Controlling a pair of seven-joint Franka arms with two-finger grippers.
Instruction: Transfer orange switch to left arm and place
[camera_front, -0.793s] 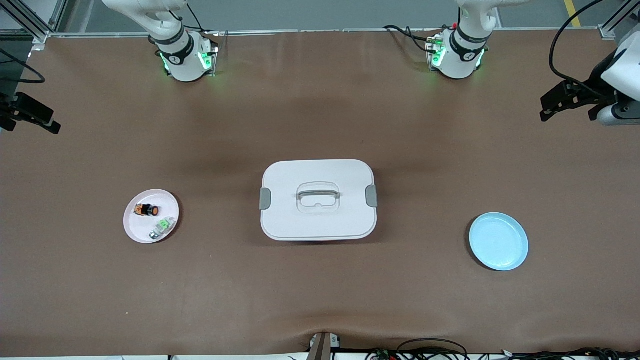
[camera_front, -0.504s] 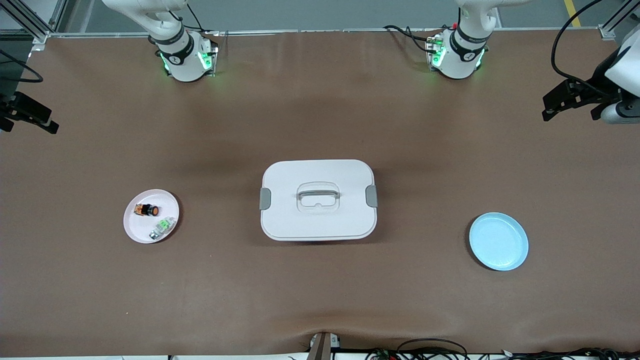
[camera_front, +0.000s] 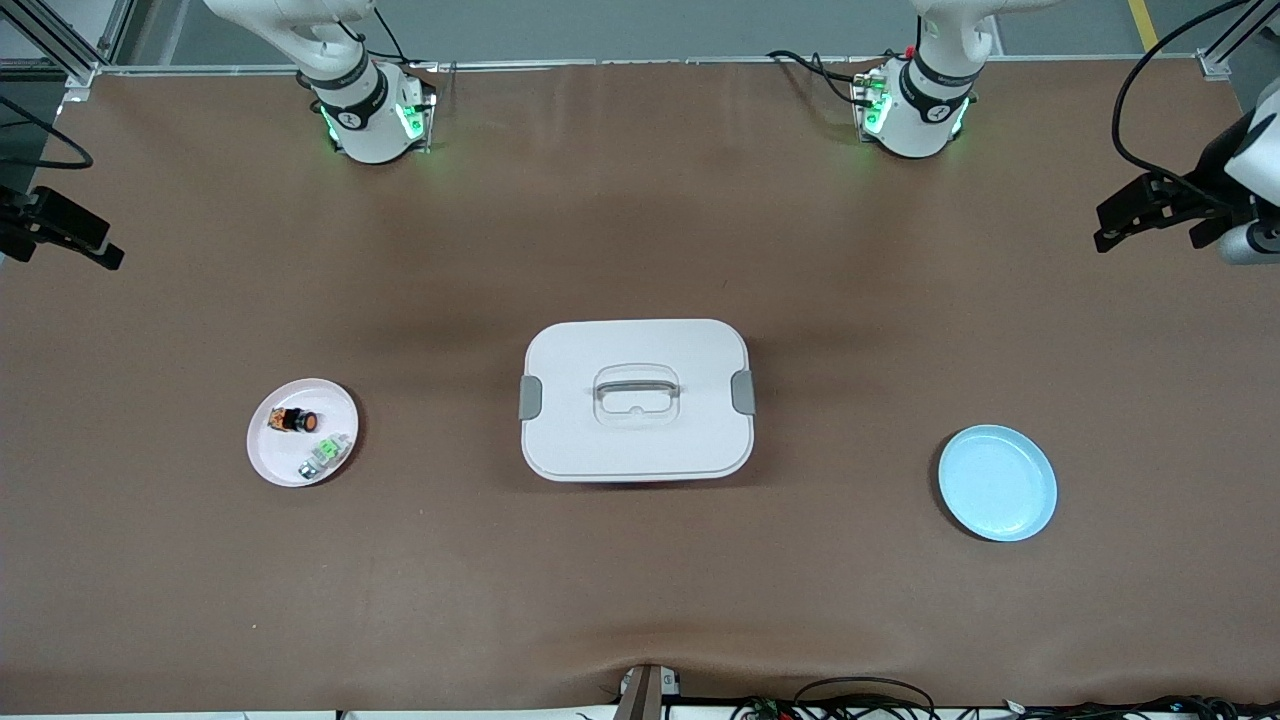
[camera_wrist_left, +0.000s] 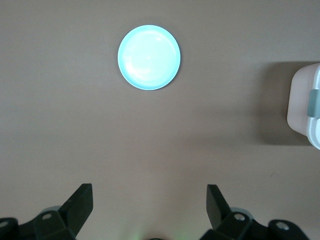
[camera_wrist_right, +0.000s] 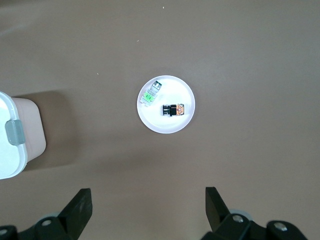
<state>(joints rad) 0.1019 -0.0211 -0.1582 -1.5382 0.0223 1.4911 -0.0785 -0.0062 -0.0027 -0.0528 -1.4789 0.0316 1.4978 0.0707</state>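
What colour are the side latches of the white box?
Grey. The latches on the box show best in the front view.

On my brown counter (camera_front: 640, 580) a pink plate (camera_front: 268, 455) sat toward the right arm's end, and in it I saw a small green and clear component (camera_front: 322, 457). Well apart from it, toward the left arm's end, lay a blue plate (camera_front: 997, 483). Black cables (camera_front: 860, 700) trailed along the counter's edge nearest the front camera.

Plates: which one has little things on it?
The pink plate, toward the right arm's end, holds the orange switch and a green component. The blue plate is bare.
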